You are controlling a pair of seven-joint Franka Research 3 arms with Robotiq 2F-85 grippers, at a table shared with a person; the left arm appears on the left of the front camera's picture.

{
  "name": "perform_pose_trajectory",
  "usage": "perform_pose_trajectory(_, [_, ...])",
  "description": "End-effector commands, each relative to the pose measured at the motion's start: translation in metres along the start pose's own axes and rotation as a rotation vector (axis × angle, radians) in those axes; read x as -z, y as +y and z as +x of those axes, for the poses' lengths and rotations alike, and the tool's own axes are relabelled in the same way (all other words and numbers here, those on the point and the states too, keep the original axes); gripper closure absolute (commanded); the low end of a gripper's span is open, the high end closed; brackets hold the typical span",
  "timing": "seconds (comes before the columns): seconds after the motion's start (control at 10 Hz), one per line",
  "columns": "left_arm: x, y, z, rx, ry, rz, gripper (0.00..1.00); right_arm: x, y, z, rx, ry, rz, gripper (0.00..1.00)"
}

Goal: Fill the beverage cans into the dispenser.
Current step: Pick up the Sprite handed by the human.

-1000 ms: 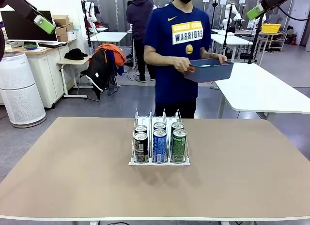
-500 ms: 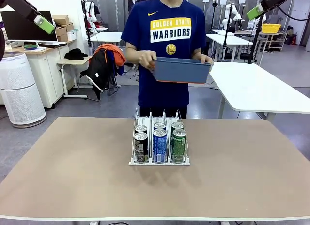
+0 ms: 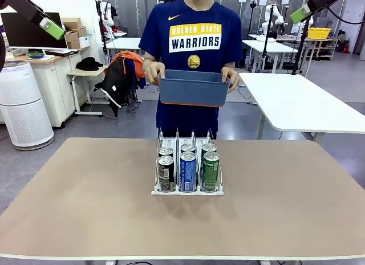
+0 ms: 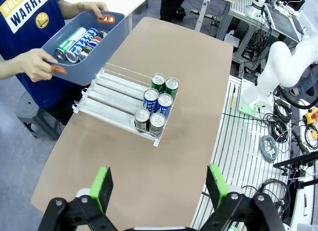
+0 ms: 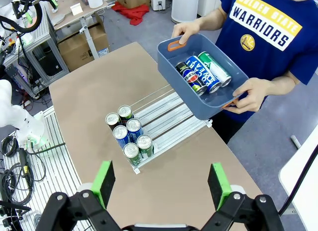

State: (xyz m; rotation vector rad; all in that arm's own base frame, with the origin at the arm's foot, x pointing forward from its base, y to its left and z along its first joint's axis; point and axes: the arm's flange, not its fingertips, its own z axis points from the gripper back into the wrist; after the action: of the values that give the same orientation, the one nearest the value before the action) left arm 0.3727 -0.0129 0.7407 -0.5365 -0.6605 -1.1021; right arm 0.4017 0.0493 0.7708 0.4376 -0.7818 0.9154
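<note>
Cans (image 5: 201, 72) lying in the person's bin (image 5: 191, 99) beyond the dispenser (image 5: 169, 119) seem stiff but slippery, so I should pinch mid-body; my left gripper (image 4: 159, 184) and right gripper (image 5: 161, 184) are spread wide, empty.

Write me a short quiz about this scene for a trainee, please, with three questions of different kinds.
1. True or false: six beverage cans stand upright in the dispenser.
2. Where do the three more cans lie? A) behind the six, in the dispenser. B) in the bin that the person holds. C) stacked on top of the six.
3. Fill in: the left gripper and the right gripper are both ____.
Key: 1 true; 2 B; 3 open.
</note>
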Motion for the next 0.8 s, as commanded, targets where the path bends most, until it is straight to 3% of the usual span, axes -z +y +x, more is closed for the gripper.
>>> perform_pose_trajectory(0.0, [-0.0006, -0.0002, 0.0000, 0.001, -0.001, 0.001, 0.00, 0.0001, -0.0004, -0.0007, -0.005, 0.001, 0.003, 0.00])
perform_pose_trajectory(0.7, [-0.0006, -0.0002, 0.0000, 0.001, -0.001, 0.001, 0.00, 0.0001, -0.0004, -0.0007, -0.005, 0.001, 0.003, 0.00])
